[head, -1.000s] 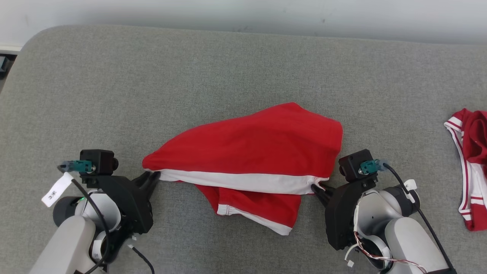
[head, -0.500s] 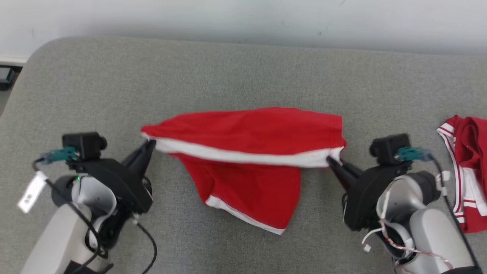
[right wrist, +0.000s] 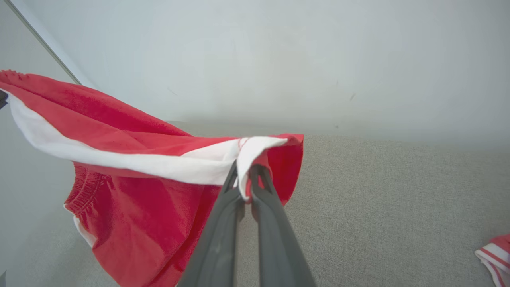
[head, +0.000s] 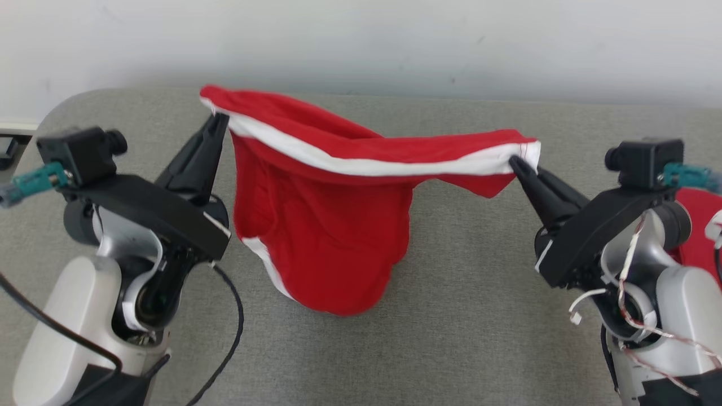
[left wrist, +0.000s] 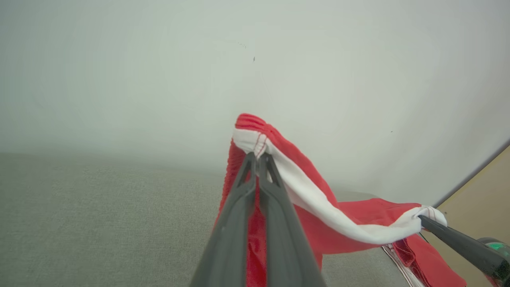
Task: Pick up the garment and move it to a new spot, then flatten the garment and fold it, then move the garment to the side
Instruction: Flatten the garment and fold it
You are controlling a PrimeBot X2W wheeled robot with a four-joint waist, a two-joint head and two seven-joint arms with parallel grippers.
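the red garment (head: 327,242), shorts by the look of them with a white band down the side, hangs in the air between the two arms, above the middle of the grey padded surface (head: 479,293). the white band stretches from about 10 o'clock to 2 o'clock in the head view, sagging a little midway. the rest of the cloth drops from it in a loose red pouch toward 6 o'clock. a narrow white hem shows on the pouch's side nearest the left arm. whether the lowest fold brushes the surface i cannot tell.

the left gripper (head: 219,119) stands at 10 o'clock of the garment, its long dark fingers pressed together and clamped on one end of the white band. its own wrist camera shows the tips pinching right at the seam. the right gripper (head: 513,160) is at 2 o'clock of the garment, fingers likewise squeezed tight on the other end, with a small flap of white folded over the tips.

a second red and white garment (right wrist: 492,255) lies on the surface out at 3 o'clock, beyond the right arm and well apart from the held one. a pale wall (head: 361,39) runs along the far edge at 12 o'clock. a black cable (head: 234,327) loops down from the left arm.
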